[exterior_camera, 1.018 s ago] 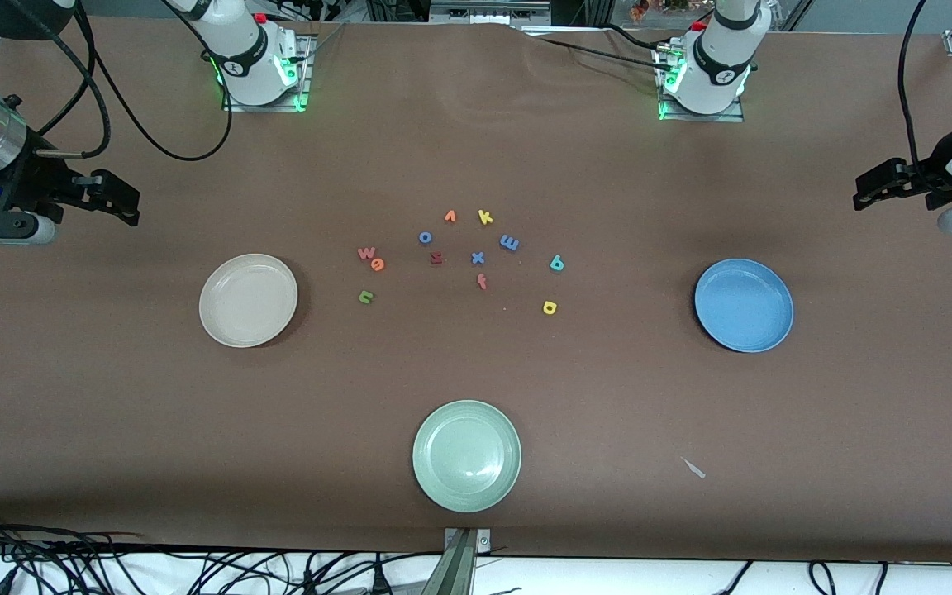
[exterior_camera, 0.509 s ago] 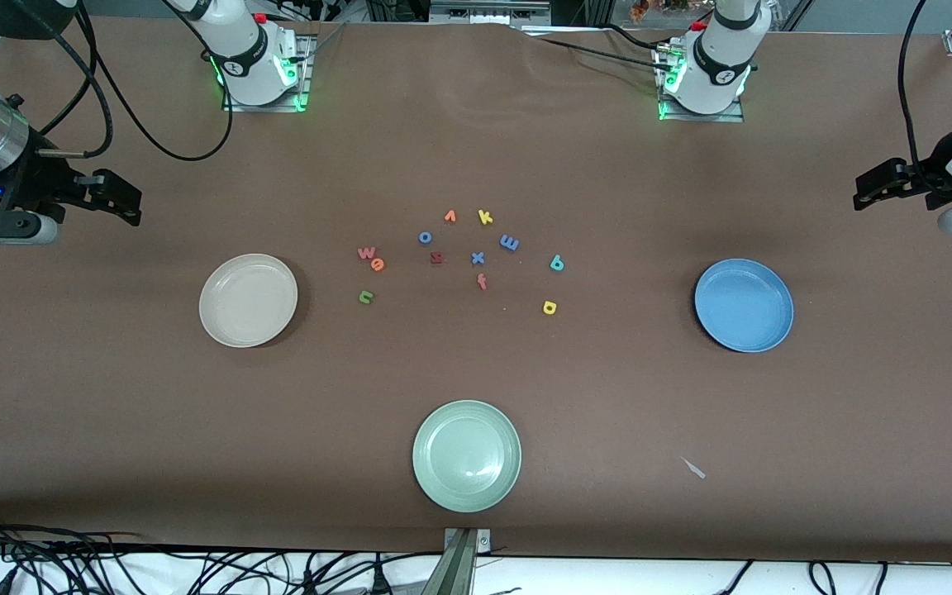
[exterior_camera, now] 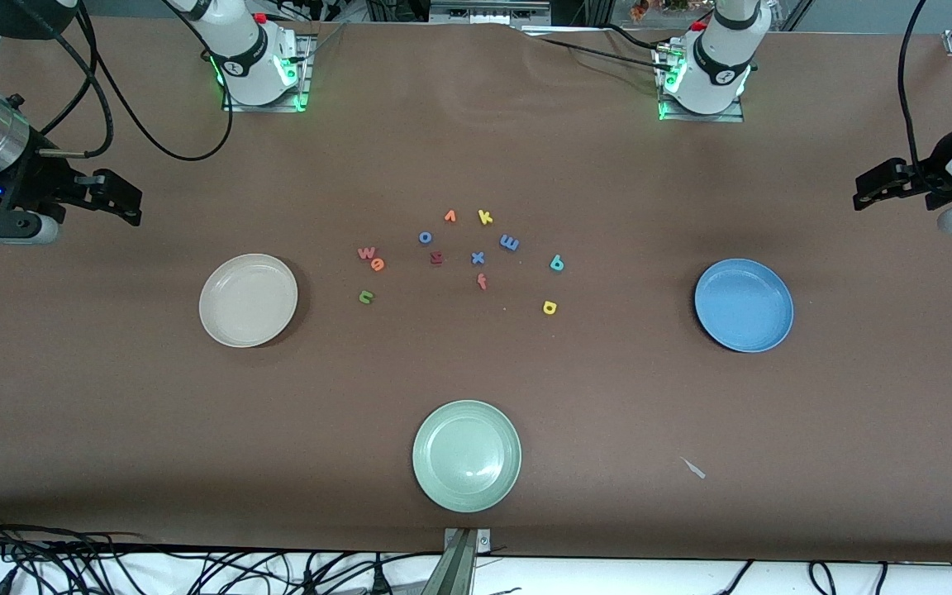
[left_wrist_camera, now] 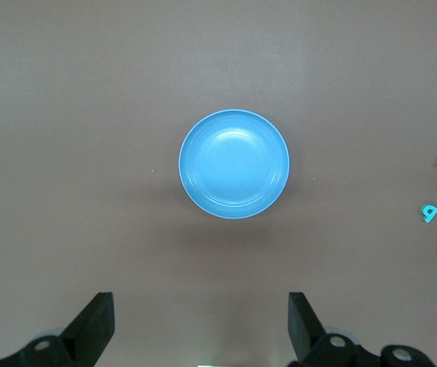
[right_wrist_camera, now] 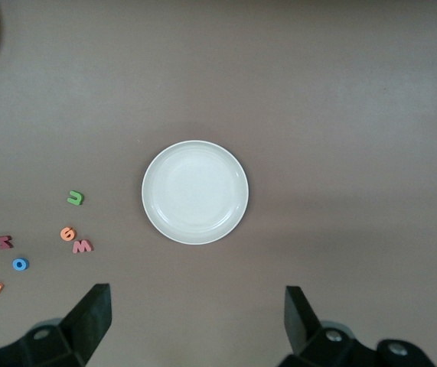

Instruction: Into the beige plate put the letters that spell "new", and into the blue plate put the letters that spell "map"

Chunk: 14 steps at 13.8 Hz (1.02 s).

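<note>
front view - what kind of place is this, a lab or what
Most likely a robotics lab bench: two arm bases bolted along a brown table, loose cables at its edges, and a staged sorting set of foam letters amid a beige plate, blue plate and green plate.

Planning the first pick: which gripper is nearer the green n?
Right. The right gripper hangs over the beige plate's end; the left gripper is at the other end. Green n.

Brown table [exterior_camera: 476, 149] carried three plates: beige plate [exterior_camera: 248, 300] toward right arm's end, blue plate [exterior_camera: 744, 305] toward left arm's end, pale green plate [exterior_camera: 467, 455] near front edge. Foam letters [exterior_camera: 459, 256] scattered mid-table.
</note>
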### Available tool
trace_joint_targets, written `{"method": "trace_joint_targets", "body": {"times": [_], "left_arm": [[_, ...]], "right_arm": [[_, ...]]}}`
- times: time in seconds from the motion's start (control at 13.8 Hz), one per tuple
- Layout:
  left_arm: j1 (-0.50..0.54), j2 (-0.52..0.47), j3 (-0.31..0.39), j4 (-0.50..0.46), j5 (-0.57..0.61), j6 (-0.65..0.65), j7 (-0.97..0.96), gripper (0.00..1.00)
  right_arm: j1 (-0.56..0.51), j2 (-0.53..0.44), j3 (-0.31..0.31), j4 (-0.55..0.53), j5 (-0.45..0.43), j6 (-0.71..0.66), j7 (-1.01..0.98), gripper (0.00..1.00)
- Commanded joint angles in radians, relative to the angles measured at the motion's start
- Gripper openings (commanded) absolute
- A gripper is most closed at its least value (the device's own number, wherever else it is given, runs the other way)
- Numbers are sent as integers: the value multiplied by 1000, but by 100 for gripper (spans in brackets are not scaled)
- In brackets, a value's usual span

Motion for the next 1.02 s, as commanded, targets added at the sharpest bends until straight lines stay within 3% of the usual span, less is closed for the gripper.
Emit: {"method": "trace_joint_targets", "body": {"times": [0.0, 0.95], "left_arm": [[4, -9, -2, -12, -26, 14, 19, 100], [3, -6, -2, -12, -26, 14, 15, 100]], "right_arm": [[1, 5, 6, 21, 0, -3, 5, 100], [4, 5, 0, 29, 1, 29, 3, 100]]}}
